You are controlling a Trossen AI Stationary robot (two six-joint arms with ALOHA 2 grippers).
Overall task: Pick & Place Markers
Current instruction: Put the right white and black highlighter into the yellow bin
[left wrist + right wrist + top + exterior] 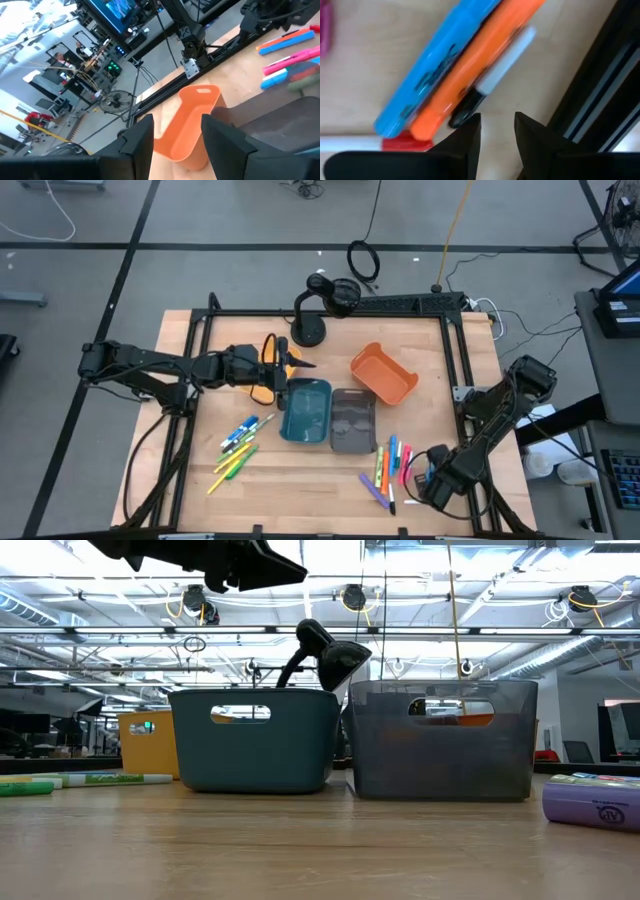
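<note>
Wooden table (420, 440), markers (455, 70) just beyond right jaws

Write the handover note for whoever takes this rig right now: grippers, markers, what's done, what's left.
Left gripper: open, empty, raised by the teal bin.
Right gripper: low at the right marker cluster, empty, fingers apart beside a blue marker, an orange marker and a white marker.
Left marker cluster lies on the table.
Done: no markers seen inside the teal, grey or orange bin.
Left: both clusters.
</note>
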